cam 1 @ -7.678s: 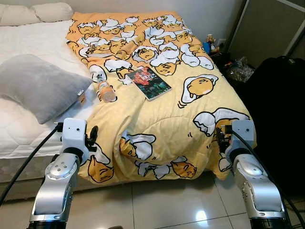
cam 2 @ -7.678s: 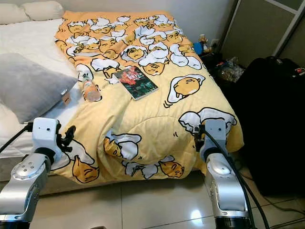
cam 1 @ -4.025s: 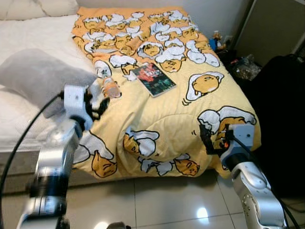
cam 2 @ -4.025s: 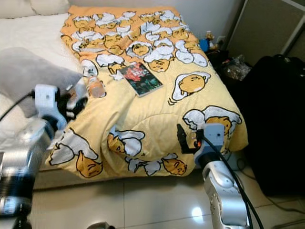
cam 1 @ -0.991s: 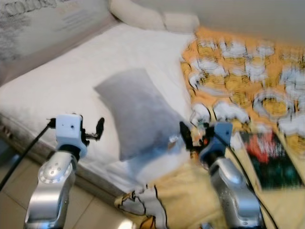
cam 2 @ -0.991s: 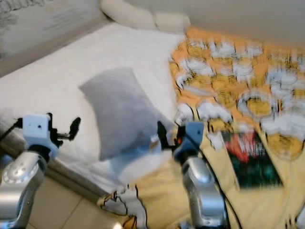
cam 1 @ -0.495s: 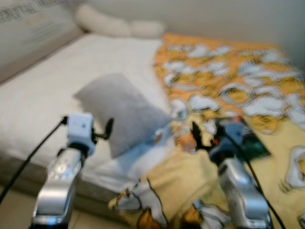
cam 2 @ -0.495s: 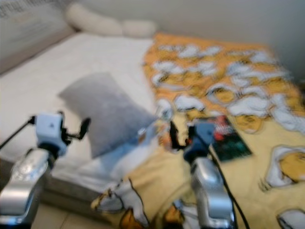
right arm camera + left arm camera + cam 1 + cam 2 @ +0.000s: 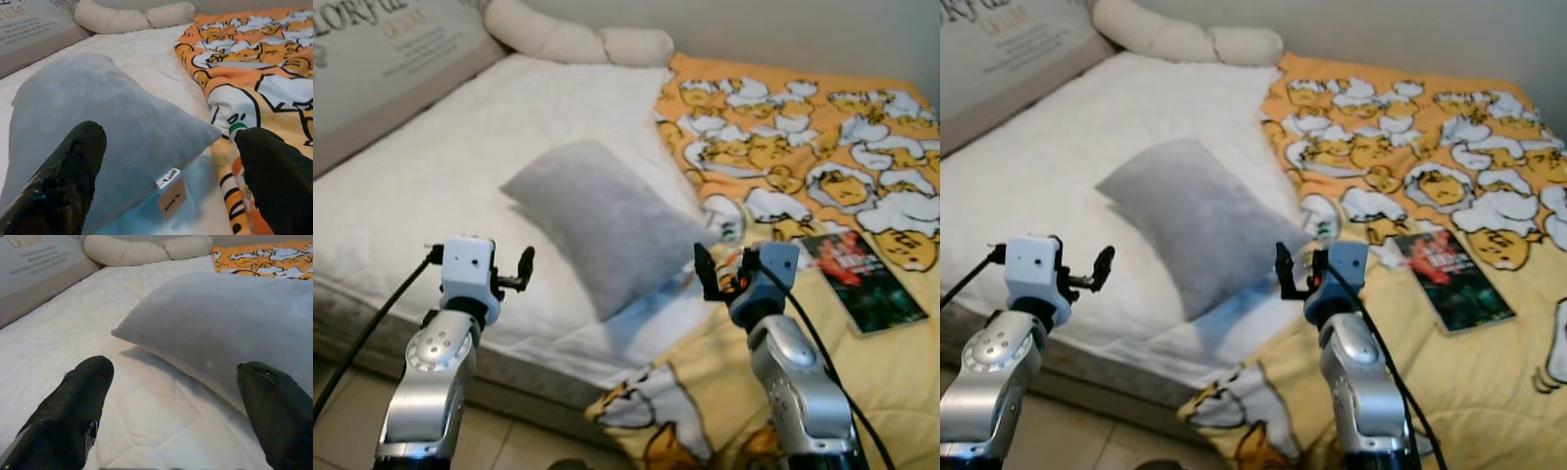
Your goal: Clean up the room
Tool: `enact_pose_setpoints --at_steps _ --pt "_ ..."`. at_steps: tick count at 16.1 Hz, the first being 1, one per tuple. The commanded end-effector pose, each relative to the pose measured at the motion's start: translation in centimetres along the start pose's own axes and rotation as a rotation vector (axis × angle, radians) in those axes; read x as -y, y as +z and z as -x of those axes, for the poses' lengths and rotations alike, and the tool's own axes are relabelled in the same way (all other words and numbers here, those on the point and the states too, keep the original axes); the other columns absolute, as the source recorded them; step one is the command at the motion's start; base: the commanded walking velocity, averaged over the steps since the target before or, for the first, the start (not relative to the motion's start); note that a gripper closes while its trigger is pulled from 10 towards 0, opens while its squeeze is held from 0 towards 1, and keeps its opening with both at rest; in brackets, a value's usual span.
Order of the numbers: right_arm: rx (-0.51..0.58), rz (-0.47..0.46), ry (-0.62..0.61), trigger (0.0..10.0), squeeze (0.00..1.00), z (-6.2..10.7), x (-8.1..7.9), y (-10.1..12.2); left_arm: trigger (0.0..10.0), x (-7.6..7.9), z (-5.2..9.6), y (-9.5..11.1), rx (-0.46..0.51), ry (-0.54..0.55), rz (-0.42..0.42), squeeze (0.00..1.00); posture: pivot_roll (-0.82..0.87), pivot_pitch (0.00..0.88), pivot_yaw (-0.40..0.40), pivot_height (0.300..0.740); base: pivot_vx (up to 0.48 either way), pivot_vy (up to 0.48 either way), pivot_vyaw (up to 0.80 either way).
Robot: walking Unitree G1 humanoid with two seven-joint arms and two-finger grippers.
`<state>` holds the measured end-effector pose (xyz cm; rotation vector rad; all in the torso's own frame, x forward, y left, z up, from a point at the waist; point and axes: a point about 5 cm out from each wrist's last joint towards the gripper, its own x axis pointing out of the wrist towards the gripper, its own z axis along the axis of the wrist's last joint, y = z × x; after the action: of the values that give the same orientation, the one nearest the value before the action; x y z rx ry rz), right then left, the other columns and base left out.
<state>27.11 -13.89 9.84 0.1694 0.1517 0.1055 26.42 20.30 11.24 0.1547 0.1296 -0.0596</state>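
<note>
Left eye view: plump grey pillow (image 9: 597,215) lies askew on white bed (image 9: 460,186).

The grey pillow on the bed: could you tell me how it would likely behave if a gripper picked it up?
The grey pillow looks plump and plush, so probably light and squashy. It would likely sag if pinched at one corner. Its fuzzy fabric should grip well, not slip.

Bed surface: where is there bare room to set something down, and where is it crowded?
Bare white mattress lies between the headboard and the grey pillow. Yellow blanket is free below the book. It is crowded where pillow corner, bottle and right gripper meet.
</note>
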Motion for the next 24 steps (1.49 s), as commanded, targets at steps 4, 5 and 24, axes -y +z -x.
enact_pose_setpoints --at_steps 4,5,24 --pt "-0.013 -0.029 -0.041 10.0 0.00 0.1 0.9 -0.2 10.0 0.7 -0.3 0.5 0.030 -0.038 -0.039 0.39 0.08 0.000 0.001 0.740 0.000 0.360 -0.38" --pt "-0.010 -0.014 -0.047 10.0 0.00 0.2 1.0 -0.1 10.0 0.9 -0.4 0.6 0.029 -0.047 -0.053 0.44 0.08 0.000 0.000 0.740 0.000 -0.480 -0.80" --pt "-0.002 0.065 -0.016 10.0 0.00 -1.0 2.0 1.0 10.0 1.6 -0.1 1.0 0.068 0.009 0.014 0.33 0.09 0.000 -0.045 0.740 0.056 -0.078 -0.19"
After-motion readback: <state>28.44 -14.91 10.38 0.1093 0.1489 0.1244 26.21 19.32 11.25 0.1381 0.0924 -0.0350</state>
